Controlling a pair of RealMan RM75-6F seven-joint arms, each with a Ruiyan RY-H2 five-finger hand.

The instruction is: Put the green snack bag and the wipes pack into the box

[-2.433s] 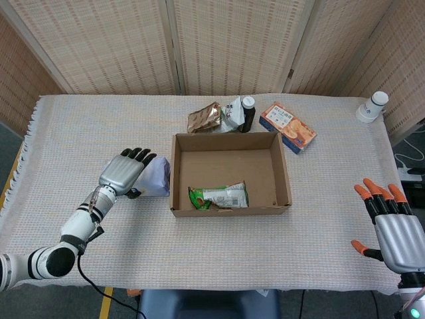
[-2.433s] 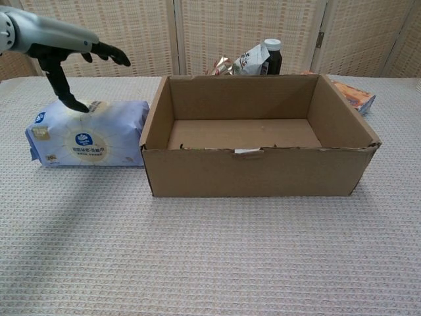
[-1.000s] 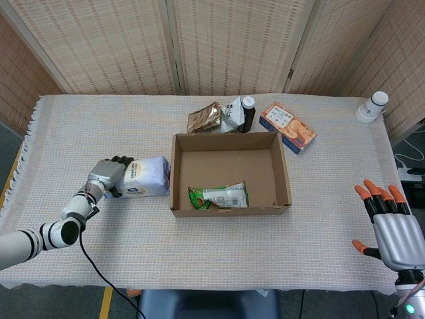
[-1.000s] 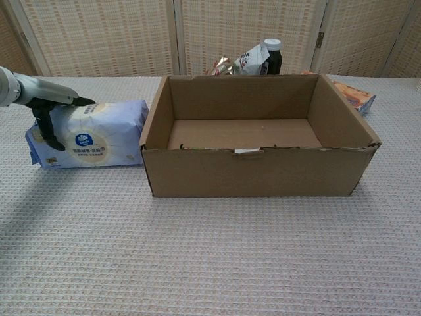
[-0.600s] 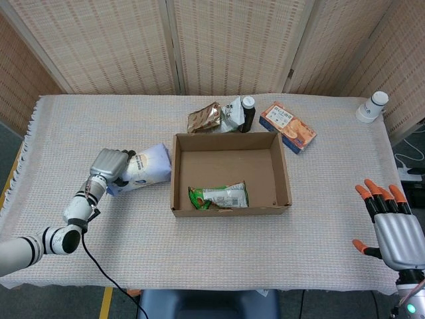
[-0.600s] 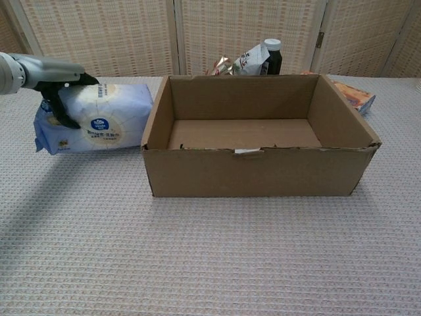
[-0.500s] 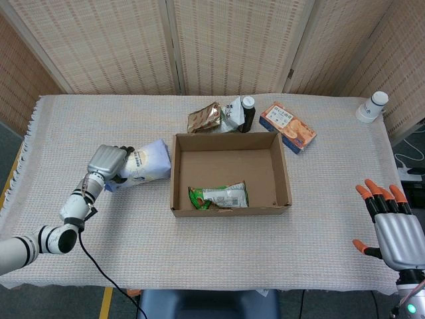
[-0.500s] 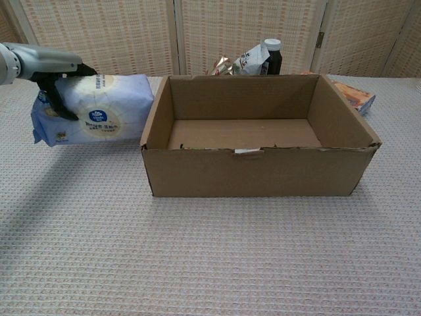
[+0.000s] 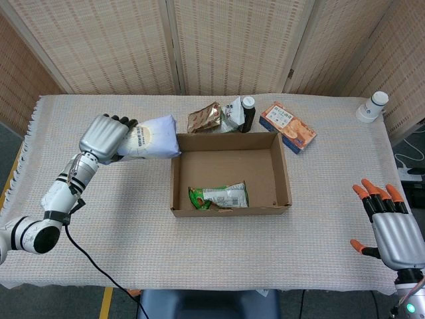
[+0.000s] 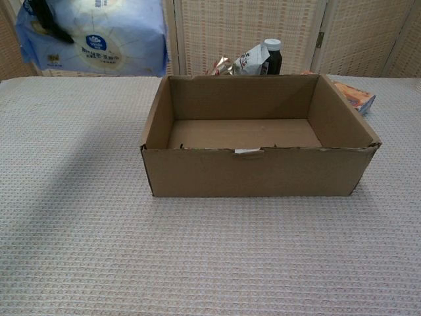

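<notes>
Left hand (image 9: 103,137) has its fingers wrapped round one end of the wipes pack (image 9: 150,145), holding it in the air just left of the box (image 9: 283,174). Looks soft and squishy, probably light, so gripping the end seems fine. Green snack bag (image 9: 219,197) is already inside. Right hand (image 9: 388,224) is spread, holding nothing.

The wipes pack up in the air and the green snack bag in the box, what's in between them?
Only the box's left wall and bare box floor separate the wipes pack, held by the left hand, from the green snack bag, as the head view shows.
</notes>
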